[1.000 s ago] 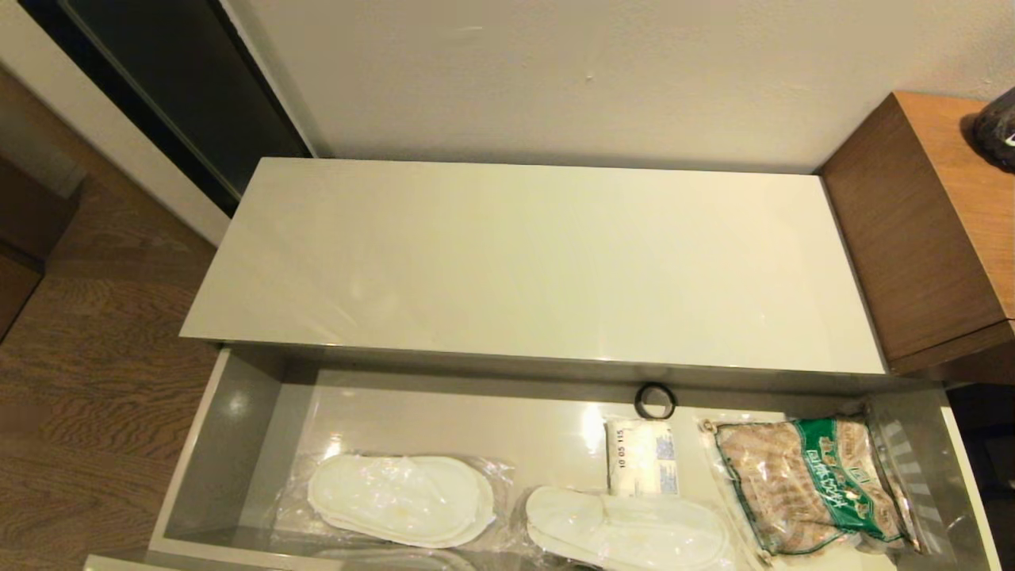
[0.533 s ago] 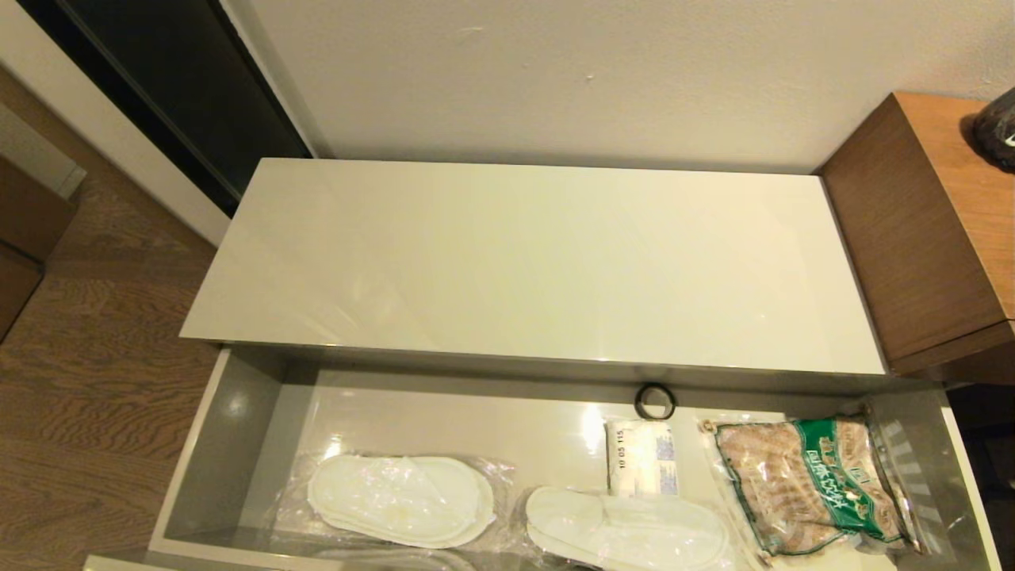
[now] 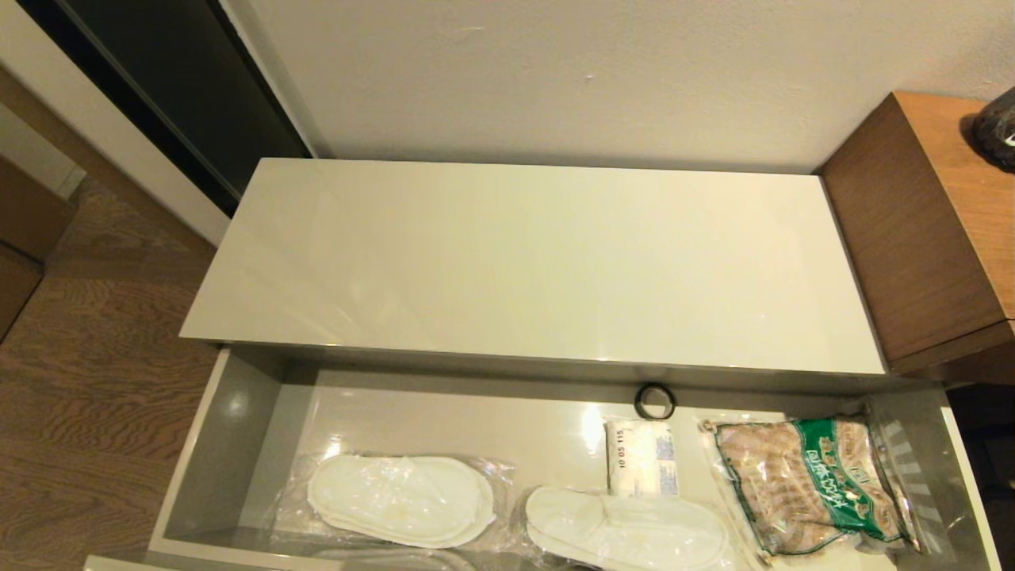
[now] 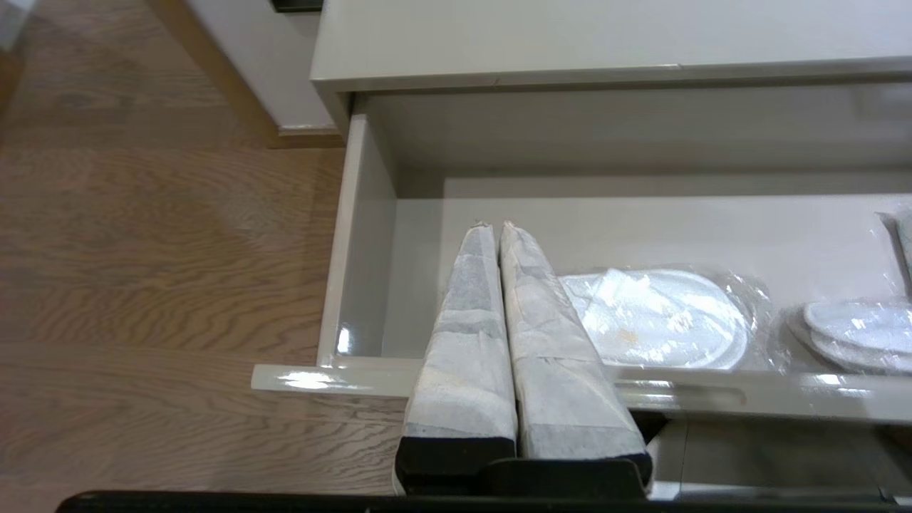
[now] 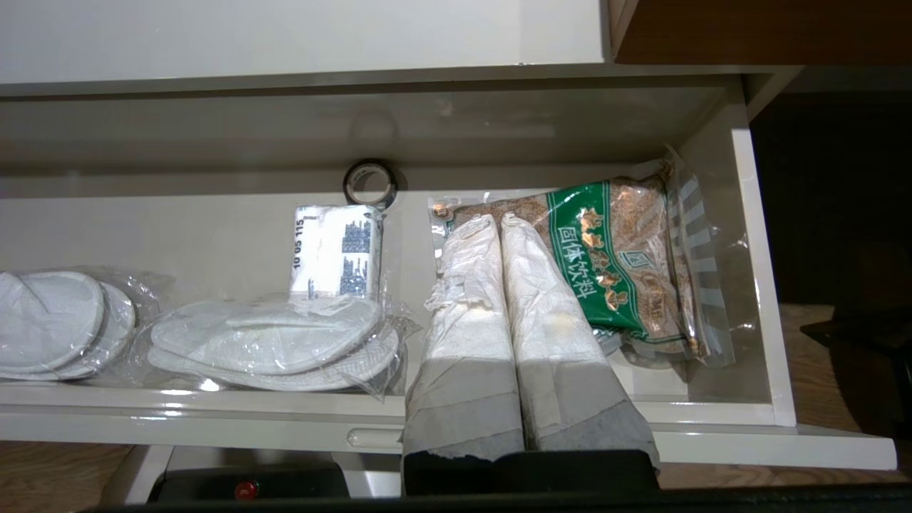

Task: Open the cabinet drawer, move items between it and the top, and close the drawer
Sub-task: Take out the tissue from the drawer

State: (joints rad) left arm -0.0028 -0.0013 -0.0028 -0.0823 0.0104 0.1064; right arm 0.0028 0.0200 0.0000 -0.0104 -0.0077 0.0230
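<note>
Wood-grain flooring point(image 3: 87, 373) runs along the left of the cabinet, a plain pale wall point(image 3: 603, 79) rises behind it, and a taller brown wooden unit point(image 3: 920, 238) stands against its right end. The top point(image 3: 523, 262) is a long glossy cream slab, smooth and bare, as wide as the cabinet. Below its front edge the cabinet drawer point(image 3: 230, 444) stands pulled out, wide and shallow, in glossy grey-beige, with a slim oblong notch in its front edge seen in the right wrist view.

Inside the drawer, from its left wall: a clear-wrapped pair of flat white slippers point(image 3: 400, 500) lies near the front; a second wrapped pair point(image 3: 626, 531) lies just right of it, also near the front. Behind that second pair and touching its wrapper sits the tissue pack point(image 3: 642, 457), white with dark-blue printing. A small black ring point(image 3: 655, 400) stands behind the pack at the drawer's back wall. A green-labelled bag of brown snacks point(image 3: 809, 480) fills the right end.

The left gripper point(image 4: 489, 226) hovers over the drawer's front edge near its left end, beside the first slippers, its fingers pressed together and holding nothing. The right gripper point(image 5: 495, 219) hangs over the front edge at the snack bag, fingers likewise together and empty.
</note>
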